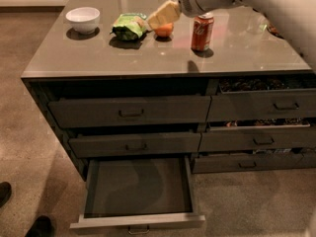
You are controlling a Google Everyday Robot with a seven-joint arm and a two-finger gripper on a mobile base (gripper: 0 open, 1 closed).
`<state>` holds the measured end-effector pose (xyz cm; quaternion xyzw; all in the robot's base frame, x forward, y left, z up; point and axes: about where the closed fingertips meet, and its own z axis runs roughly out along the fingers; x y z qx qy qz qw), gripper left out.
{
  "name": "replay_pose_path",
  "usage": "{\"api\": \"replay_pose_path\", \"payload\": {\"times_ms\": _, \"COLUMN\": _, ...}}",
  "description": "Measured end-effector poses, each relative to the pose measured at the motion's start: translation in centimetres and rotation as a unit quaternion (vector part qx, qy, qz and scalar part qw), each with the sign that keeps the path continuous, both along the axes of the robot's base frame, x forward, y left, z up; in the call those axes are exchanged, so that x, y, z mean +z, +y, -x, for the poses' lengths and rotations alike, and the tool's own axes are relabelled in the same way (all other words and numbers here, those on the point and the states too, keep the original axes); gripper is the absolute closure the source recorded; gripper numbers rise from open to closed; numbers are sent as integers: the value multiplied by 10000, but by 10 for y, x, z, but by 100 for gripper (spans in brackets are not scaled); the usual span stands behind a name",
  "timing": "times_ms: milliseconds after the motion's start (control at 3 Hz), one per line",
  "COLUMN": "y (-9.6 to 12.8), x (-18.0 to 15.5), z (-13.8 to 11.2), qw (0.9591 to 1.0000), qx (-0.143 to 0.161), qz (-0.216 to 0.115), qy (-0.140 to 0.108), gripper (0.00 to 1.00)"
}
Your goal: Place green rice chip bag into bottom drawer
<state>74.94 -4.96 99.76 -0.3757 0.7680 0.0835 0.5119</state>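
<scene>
The green rice chip bag [130, 25] lies crumpled on the counter at the back, left of an orange [163, 30]. My gripper [159, 18] hangs above the counter, its cream tip over the orange and just right of the bag, not touching the bag. The white arm reaches in from the upper right. The bottom drawer [138, 222] of the left stack is pulled out wide, its dark flat inside bare.
A white bowl [82, 19] stands at the counter's back left. A red soda can [202, 32] stands right of the orange. The right stack's drawers [261, 107] are slightly ajar. A person's shoes [38, 226] show at the bottom left floor.
</scene>
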Motion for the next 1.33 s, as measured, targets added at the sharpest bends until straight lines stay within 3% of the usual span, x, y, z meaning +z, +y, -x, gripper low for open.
{"api": "replay_pose_path", "payload": {"times_ms": 333, "y": 20, "x": -5, "z": -41, "qw": 9991, "qx": 367, "qz": 14, "qy": -222, "gripper": 0}}
{"api": "replay_pose_path", "payload": {"times_ms": 667, "y": 14, "x": 18, "z": -51, "qw": 9965, "qx": 540, "qz": 226, "qy": -599, "gripper": 0}}
{"api": "replay_pose_path", "payload": {"times_ms": 1000, "y": 15, "x": 17, "z": -52, "qw": 9963, "qx": 561, "qz": 234, "qy": -615, "gripper": 0}}
{"api": "replay_pose_path", "payload": {"times_ms": 1333, "y": 28, "x": 13, "z": -60, "qw": 9933, "qx": 785, "qz": 323, "qy": -787, "gripper": 0}}
